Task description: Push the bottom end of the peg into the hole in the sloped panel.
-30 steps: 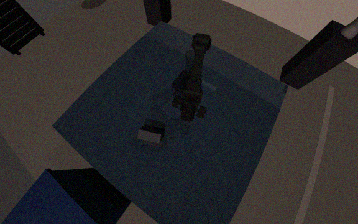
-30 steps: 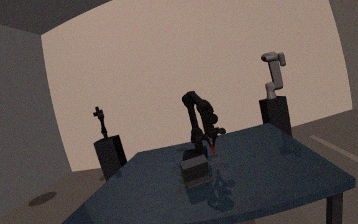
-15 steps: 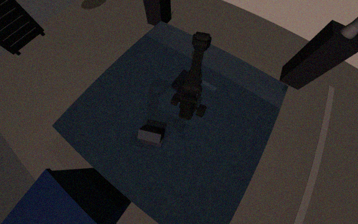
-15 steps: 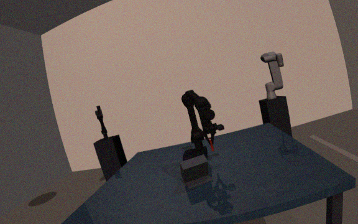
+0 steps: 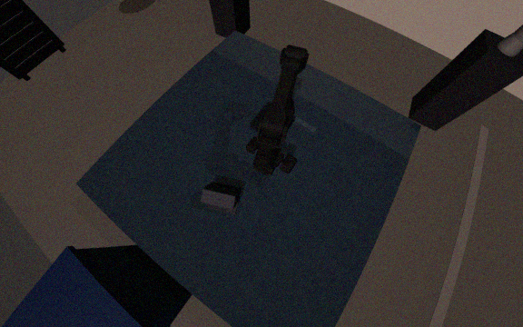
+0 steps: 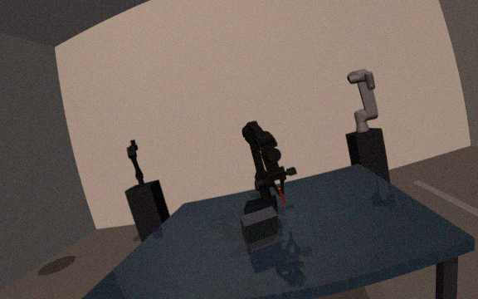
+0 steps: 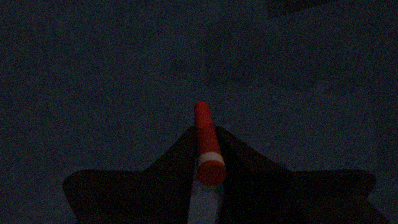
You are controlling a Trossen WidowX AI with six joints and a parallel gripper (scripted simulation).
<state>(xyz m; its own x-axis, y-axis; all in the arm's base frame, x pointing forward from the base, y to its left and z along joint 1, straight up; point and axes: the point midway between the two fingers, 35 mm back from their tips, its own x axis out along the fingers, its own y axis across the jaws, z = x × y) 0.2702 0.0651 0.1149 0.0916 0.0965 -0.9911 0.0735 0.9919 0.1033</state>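
The red round peg (image 6: 281,196) (image 7: 205,131) has a pale band near its top end. My gripper (image 6: 280,189) (image 7: 205,132) is shut on the peg, with its upper end sticking out toward the wrist camera. In the exterior view the peg leans slightly, and its lower end appears a little above the table. The block with the sloped panel (image 5: 218,199) (image 6: 260,226) stands on the table, to the left of the peg and nearer to the exterior view. Its hole cannot be made out. In the top view the arm hides the peg.
The dark blue table (image 5: 289,236) (image 6: 347,232) carries the arm and the block. Beyond the table, a grey arm (image 6: 368,97) and a small dark arm (image 6: 137,166) stand on dark pedestals. A blue box (image 5: 71,291) is beside the table.
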